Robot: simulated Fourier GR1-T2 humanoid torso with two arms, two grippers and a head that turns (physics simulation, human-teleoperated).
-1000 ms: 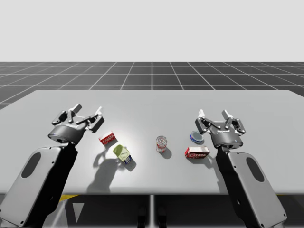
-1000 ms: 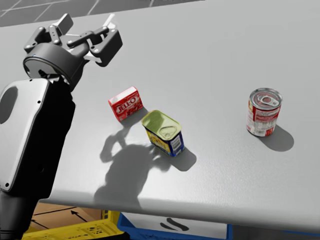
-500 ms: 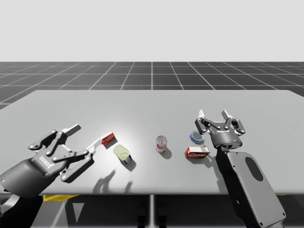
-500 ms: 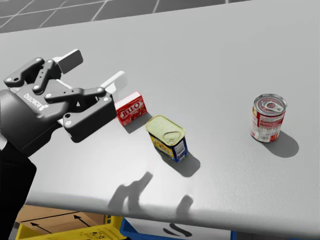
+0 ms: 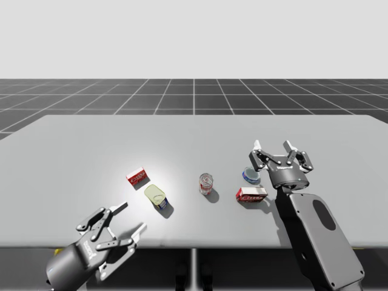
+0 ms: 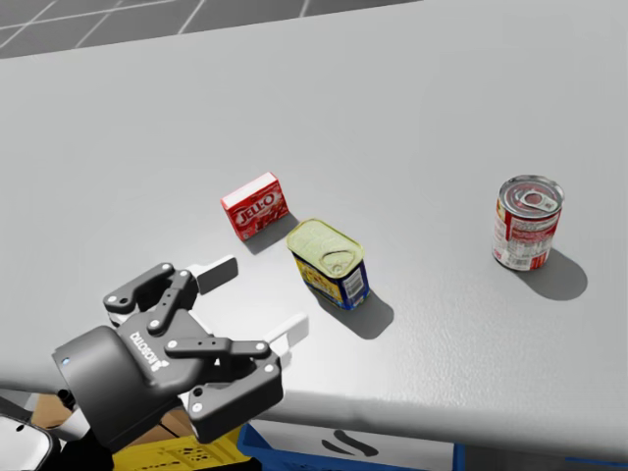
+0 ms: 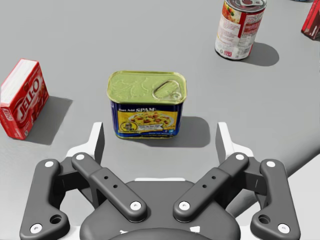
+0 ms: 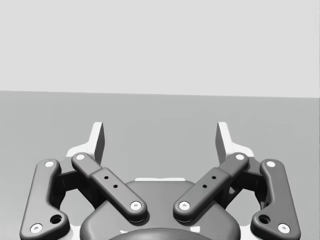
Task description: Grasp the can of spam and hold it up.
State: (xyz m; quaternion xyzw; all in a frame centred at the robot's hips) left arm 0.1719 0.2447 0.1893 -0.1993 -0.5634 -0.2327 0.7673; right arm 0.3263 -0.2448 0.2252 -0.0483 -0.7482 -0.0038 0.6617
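Observation:
The spam can (image 7: 146,103) is a squat blue and yellow tin with a pale green pull-tab lid, standing upright on the grey table (image 5: 194,133). It also appears in the high view (image 5: 156,196) and the head view (image 6: 329,262). My left gripper (image 7: 160,135) is open just short of the can, which stands ahead of its spread fingers without touching them. In the high view the left gripper (image 5: 124,218) hangs at the table's front edge, and the head view has it (image 6: 253,300) low at the near left. My right gripper (image 8: 160,135) is open with nothing between its fingers, raised at the right (image 5: 280,149).
A red box (image 7: 20,97) lies beside the spam can, on its left (image 5: 137,176). A red and white round can (image 5: 206,183) stands at the middle. A blue tin (image 5: 251,175) and a second red box (image 5: 251,194) sit by my right arm. Crates (image 6: 324,446) show under the table's front edge.
My left arm has swung down from beside the red box to the table's front edge, its gripper now facing the spam can. My head has turned slightly. The right arm has not moved.

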